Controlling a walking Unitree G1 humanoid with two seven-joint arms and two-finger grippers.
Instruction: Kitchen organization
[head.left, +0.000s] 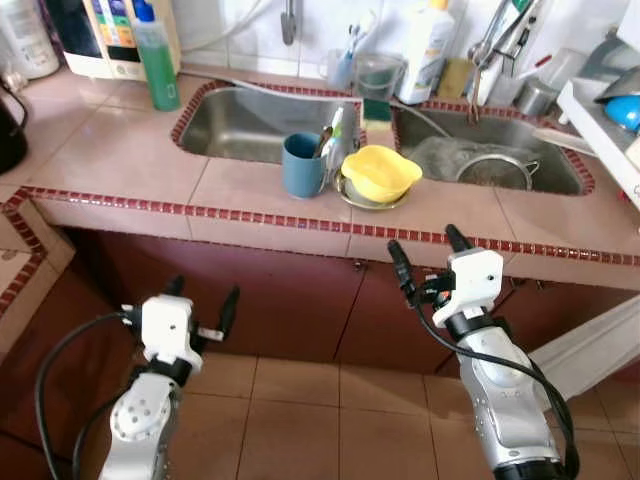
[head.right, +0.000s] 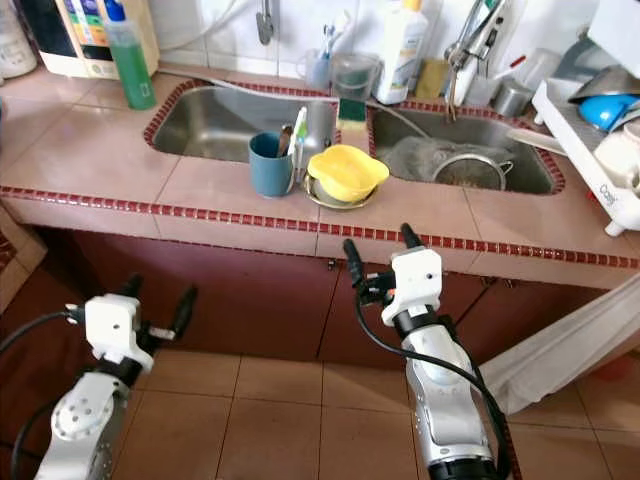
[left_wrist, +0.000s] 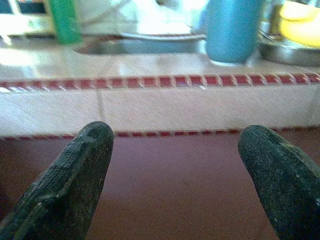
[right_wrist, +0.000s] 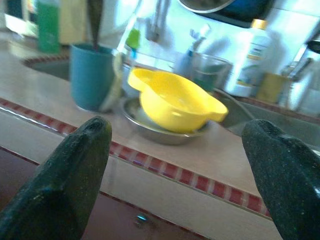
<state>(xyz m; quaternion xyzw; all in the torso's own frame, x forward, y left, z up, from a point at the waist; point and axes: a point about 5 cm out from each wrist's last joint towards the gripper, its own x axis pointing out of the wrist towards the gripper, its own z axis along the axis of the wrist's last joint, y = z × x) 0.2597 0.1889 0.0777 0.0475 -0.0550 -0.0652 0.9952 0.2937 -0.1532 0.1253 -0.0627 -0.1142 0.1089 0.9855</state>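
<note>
Hovering in front of the table edge, both grippers spread and holding nothing.

Raised in front of the cabinet, the right gripper points its parted fingers toward the table; the left gripper sits lower, near counter-top height, fingers also apart. Just beyond the right gripper, a yellow bowl rests tilted in a shallow metal dish, beside a blue cup holding utensils, on the strip between two sinks.

A pink tiled counter with dark red trim is running above maroon cabinets; terracotta floor tiles are lying below, white wall tiles behind.
</note>
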